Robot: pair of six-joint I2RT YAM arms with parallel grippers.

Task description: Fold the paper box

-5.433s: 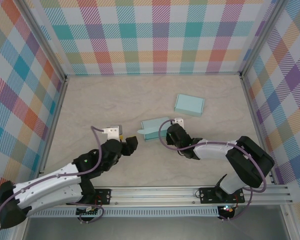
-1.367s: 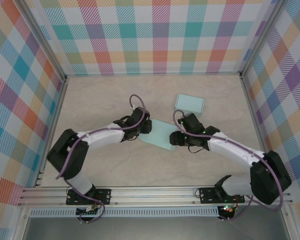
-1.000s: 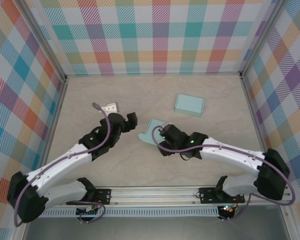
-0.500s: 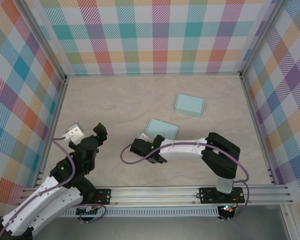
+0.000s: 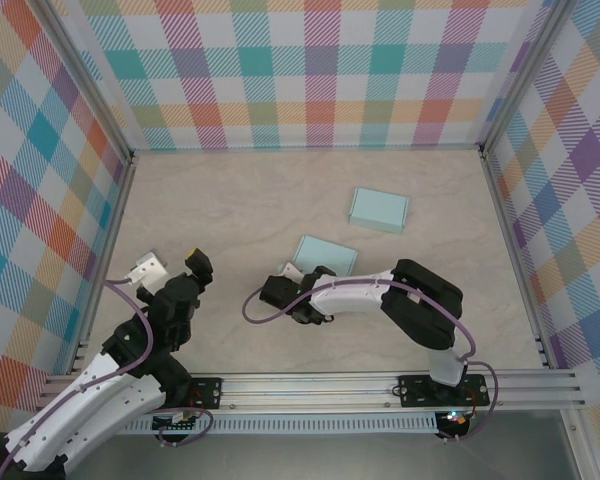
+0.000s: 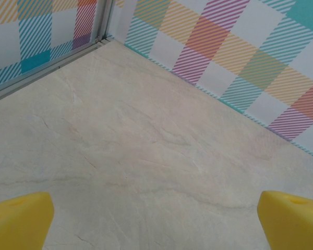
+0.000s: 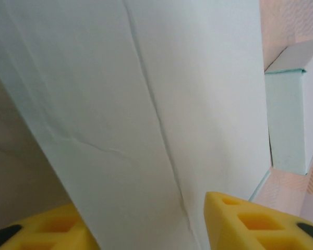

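- Plaid walls [image 5: 320,70] close in a pale marbled table [image 5: 220,200]. The flat light-blue paper box [image 5: 328,255] lies mid-table, with a second, assembled-looking box [image 5: 380,208] apart from it, farther back and right.
- Right gripper [image 5: 285,283] sits at the paper box's near-left corner. The wrist view has a creased panel running between its yellow fingers [image 7: 250,224]; pinching or only straddling, cannot tell.
- Left gripper [image 5: 172,270] is spread wide over bare table, well left of the paper box.
- Judgement: grip near the crease, raise the panel slowly along the fold, and pin the base with the left gripper to prevent skidding.
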